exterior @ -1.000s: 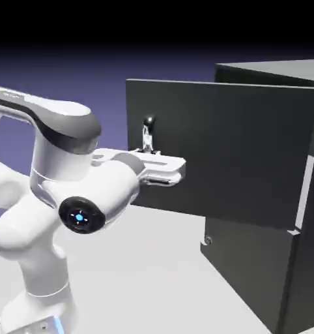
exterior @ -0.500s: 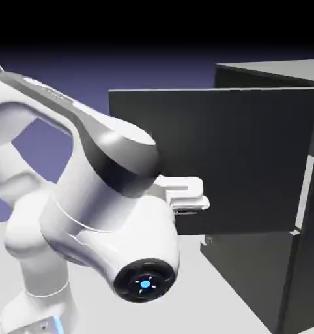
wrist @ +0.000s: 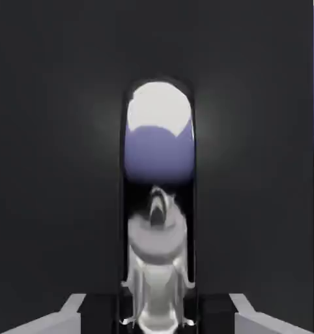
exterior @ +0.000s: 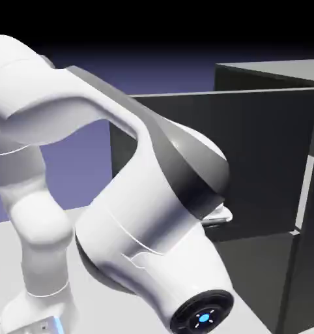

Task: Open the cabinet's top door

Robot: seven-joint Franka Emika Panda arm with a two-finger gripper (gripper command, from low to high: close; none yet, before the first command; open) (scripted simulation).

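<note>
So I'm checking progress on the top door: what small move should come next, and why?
Probably keep pulling the handle along the same arc. The gripper is shut on it in the hand view, and the top door already stands swung well out from the cabinet, so a little more swing should finish the opening.

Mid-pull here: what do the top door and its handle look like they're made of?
Top door: flat dark grey panel with a matte finish and no grain or gloss showing; painted metal or laminate, can't tell which. Handle: looks like polished metal, silvery, mirroring the blue-violet backdrop and a bright highlight in the hand view.
</note>
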